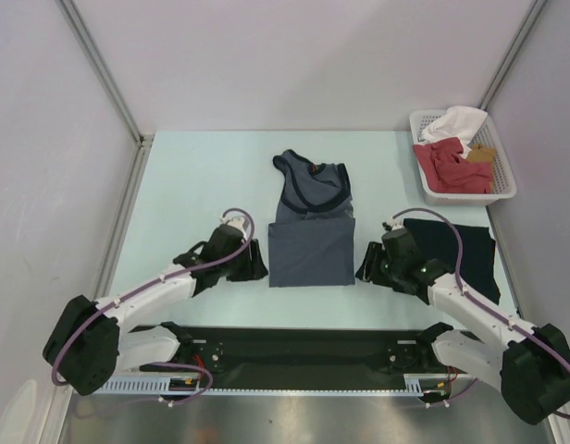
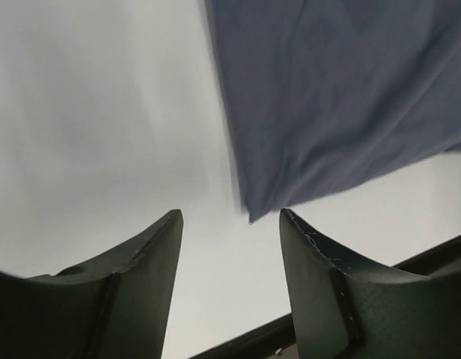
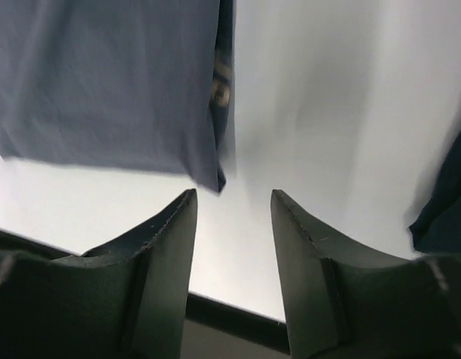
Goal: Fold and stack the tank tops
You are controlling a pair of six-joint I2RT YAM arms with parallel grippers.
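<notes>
The slate-blue tank top (image 1: pixel 310 236), of soft matte cloth, lies at the centre of the table (image 1: pixel 192 185), its lower part a smooth rectangle. The navy tank top (image 1: pixel 465 250) lies flat to the right. The left gripper (image 1: pixel 262 262) and right gripper (image 1: pixel 363 265) are low beside the rectangle's near corners, jaws apart and empty.

A pale mint-green desk (image 1: pixel 192 185) fills a booth of plain light grey walls (image 1: pixel 294 55), joined at the corners by slim metal posts (image 1: pixel 100 65). Even, soft light leaves almost no shadow. A black strip (image 1: pixel 303 347) runs along the desk's near edge, with a brushed steel ledge (image 1: pixel 313 421) below it.
</notes>
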